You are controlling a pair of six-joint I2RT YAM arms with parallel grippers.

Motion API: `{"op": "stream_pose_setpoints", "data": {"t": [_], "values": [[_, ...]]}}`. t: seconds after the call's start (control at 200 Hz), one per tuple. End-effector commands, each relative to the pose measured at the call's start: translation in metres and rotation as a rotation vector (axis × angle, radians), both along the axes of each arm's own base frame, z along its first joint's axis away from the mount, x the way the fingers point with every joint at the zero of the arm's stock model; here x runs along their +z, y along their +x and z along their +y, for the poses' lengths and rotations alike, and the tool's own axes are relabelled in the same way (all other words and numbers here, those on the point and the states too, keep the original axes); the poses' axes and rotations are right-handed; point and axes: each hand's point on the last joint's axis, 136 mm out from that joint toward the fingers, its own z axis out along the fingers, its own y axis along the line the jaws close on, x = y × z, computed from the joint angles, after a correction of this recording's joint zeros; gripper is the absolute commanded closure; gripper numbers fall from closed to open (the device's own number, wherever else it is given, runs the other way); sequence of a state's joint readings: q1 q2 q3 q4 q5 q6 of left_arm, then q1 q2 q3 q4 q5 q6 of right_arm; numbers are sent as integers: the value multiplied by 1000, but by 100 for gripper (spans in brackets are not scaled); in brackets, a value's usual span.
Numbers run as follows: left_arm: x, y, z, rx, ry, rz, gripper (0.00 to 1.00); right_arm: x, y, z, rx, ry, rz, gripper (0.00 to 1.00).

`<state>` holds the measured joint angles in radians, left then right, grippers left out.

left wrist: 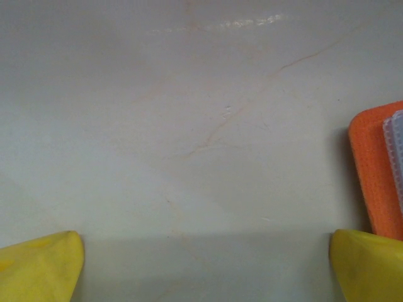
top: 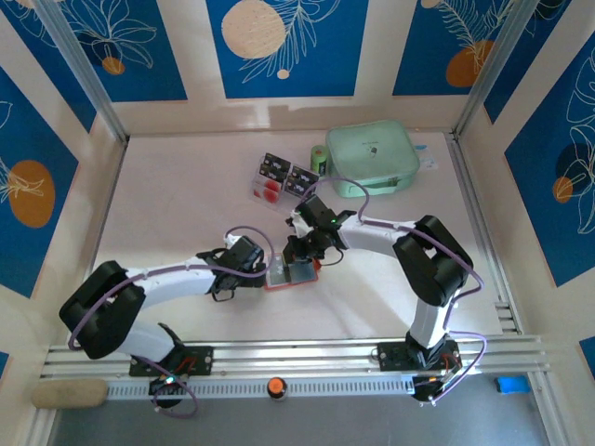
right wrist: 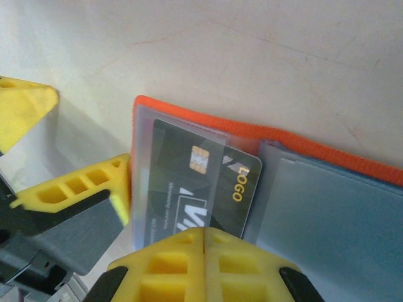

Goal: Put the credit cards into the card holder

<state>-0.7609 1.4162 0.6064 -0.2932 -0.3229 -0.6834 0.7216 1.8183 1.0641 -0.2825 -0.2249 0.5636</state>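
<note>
The orange-red card holder [top: 279,282] lies open on the table between the two arms. A black credit card [right wrist: 189,182] with a gold chip sits partly inside its translucent left pocket. My right gripper [right wrist: 204,238] is shut, its yellow tips pressed together over the card's near edge, with nothing seen between them. My left gripper [left wrist: 204,270] is open and low over bare table, just left of the card holder [left wrist: 373,170]; one of its fingers [right wrist: 79,189] stands beside the holder's left edge. A clear plastic box with black patterned and red contents lies further back.
A mint-green zip pouch [top: 372,158] sits at the back right, with a small green object [top: 319,158] against its left side. Padded walls enclose the table. Aluminium rails [top: 297,353] run along the near edge by the arm bases.
</note>
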Motion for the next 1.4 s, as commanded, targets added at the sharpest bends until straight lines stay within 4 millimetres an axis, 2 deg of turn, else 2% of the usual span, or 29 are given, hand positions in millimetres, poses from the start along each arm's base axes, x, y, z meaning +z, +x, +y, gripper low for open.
{"op": "stream_pose_setpoints", "data": {"t": [0.0, 0.215, 0.575, 0.92, 1.395], "values": [[-10, -3, 4, 19, 5, 26, 0, -8, -1, 1, 25, -22, 14, 97], [-12, -3, 3, 13, 5, 27, 0, -17, -8, 8, 59, -37, 41, 97], [-11, -3, 3, 11, -5, 20, 0, -13, -14, 24, 96, -28, 47, 100], [-10, -5, 6, 15, 1, 18, 0, 14, -8, 7, 56, -22, -12, 100], [-13, -5, 6, 14, 2, 21, 0, -12, -17, -4, 52, -76, 25, 100]]}}
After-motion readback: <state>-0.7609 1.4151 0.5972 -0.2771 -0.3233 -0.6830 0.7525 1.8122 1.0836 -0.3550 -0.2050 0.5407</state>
